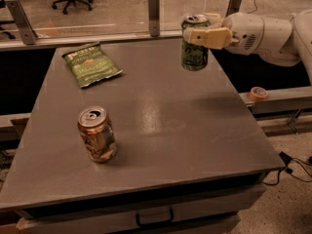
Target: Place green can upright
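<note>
A big flat grey desk [165, 130] sits in an office. By its front left corner stands a shiny copper-brown drink can [96, 133]. A flat green chip bag [91, 65] lies by the far left corner. At the far right corner, the robot's tan claw [196, 36] pinches the small dark-green metal can [194, 57], held straight up, well above the desk. I think only setting down and letting go are left.

My gripper [195, 36], up at one o'clock, has blunt tan fingers [210, 36]. Behind them I see a rounded white wrist [243, 27] with a small dotted grille [250, 42], then a smooth white arm [287, 35].
</note>
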